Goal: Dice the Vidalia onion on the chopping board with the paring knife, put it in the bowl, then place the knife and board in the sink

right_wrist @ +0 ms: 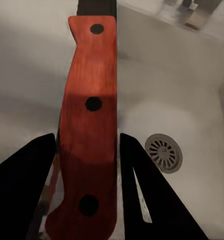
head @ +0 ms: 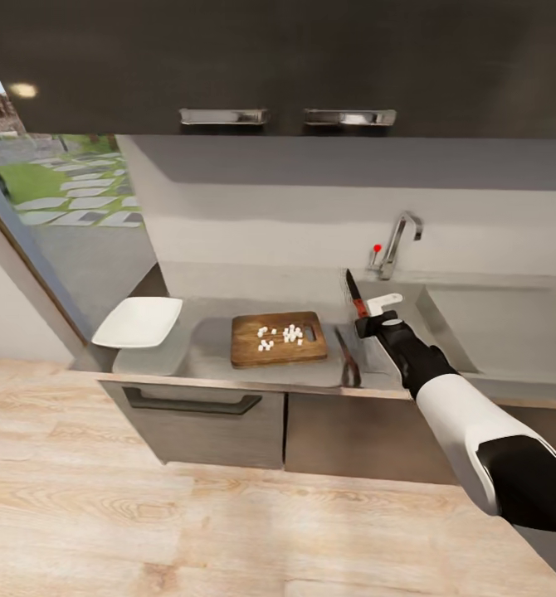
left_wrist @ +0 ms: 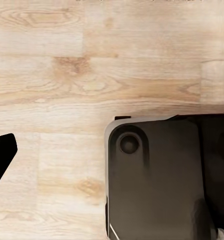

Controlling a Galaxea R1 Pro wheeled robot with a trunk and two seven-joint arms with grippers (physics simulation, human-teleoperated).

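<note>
My right gripper (head: 376,320) is shut on the paring knife (head: 354,295), holding it by the red handle (right_wrist: 89,135) above the sink (head: 434,322), dark blade pointing toward the back wall. Black fingers (right_wrist: 26,185) press both sides of the handle, and the round drain (right_wrist: 164,152) lies below. The dark-brown chopping board (head: 253,348) rests on the countertop (head: 203,365) left of the sink, with the diced onion (head: 283,335) as small white bits on it. The white bowl (head: 139,322) sits at the countertop's left end. My left gripper (left_wrist: 109,160) hangs open over the wooden floor.
A chrome faucet (head: 398,240) with a red knob (head: 377,247) stands behind the basin. Dark wall cabinets (head: 278,66) hang overhead. A window (head: 62,207) is at the left. The robot's dark base (left_wrist: 162,180) lies under the left gripper.
</note>
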